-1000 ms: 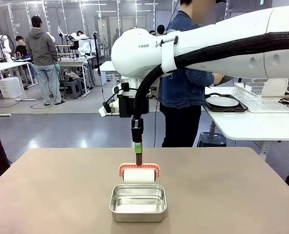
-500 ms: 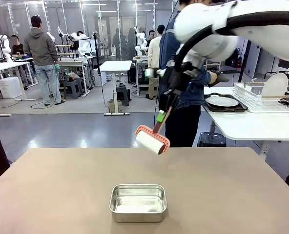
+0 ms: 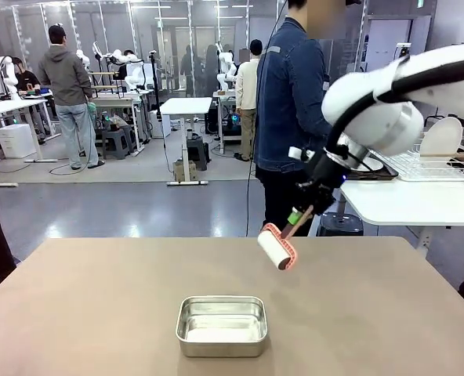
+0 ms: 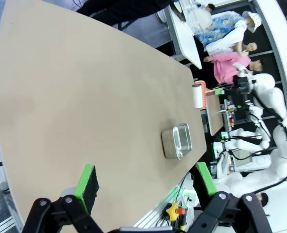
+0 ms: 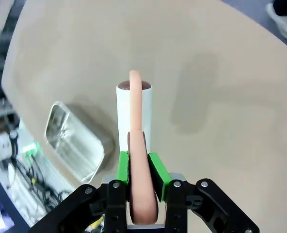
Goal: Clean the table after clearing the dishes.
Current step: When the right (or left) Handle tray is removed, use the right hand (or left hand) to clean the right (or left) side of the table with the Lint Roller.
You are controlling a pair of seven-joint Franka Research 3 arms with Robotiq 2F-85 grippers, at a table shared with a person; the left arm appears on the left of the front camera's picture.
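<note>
The table (image 3: 99,313) under my pincers is cleared, the dishes (image 3: 357,163) lying on a white side table (image 3: 404,205) beyond my right pincer (image 3: 299,215), so I judge only the wiping is left, not yet begun. That pincer is clamped on the handle of a lint roller (image 3: 276,249) hanging tilted above the top, not touching, while my left pincer (image 4: 147,180) stands wide and empty. Around me is a bright hall of benches and standing people; the matte beige top shows no dirt I can make out and bears one steel pan (image 3: 221,325), short of the right pincer.
</note>
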